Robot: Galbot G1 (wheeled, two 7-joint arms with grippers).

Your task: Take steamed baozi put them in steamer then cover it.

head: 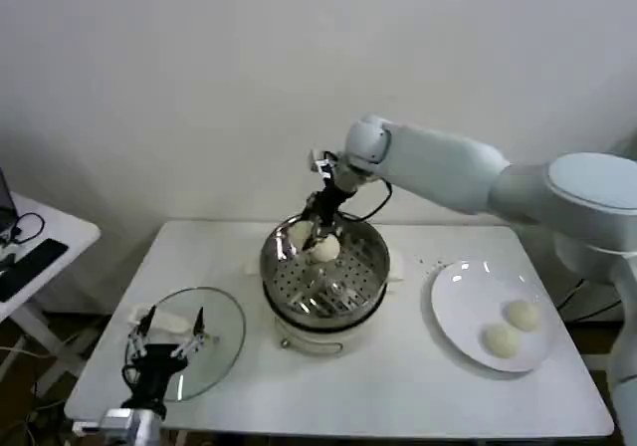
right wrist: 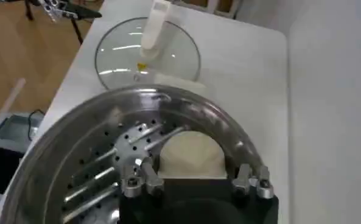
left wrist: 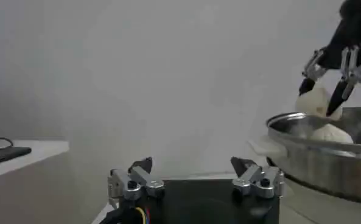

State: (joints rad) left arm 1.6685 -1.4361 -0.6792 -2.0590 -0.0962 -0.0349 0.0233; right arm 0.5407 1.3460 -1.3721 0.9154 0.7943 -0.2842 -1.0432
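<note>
The steel steamer [head: 323, 277] stands mid-table on its cream base. My right gripper [head: 320, 239] hangs over its far side, shut on a cream-white baozi [head: 325, 251] just above the perforated tray. In the right wrist view that baozi [right wrist: 189, 155] sits between the fingers [right wrist: 137, 178], over the steamer [right wrist: 77, 146]. A second baozi [head: 299, 233] lies inside the steamer. Two more baozi [head: 523, 315] [head: 501, 340] rest on the white plate [head: 463, 297]. My left gripper [head: 169, 332] stands open above the glass lid [head: 214, 312]. The left wrist view shows the left gripper [left wrist: 192, 167] open and, farther off, the right gripper [left wrist: 318, 100].
The lid [right wrist: 147, 58] with its white handle [right wrist: 156, 24] lies flat at the table's front left. A side table [head: 40, 247] with cables stands to the left. A wall runs close behind the table. Bare tabletop [head: 398, 376] lies in front of the steamer.
</note>
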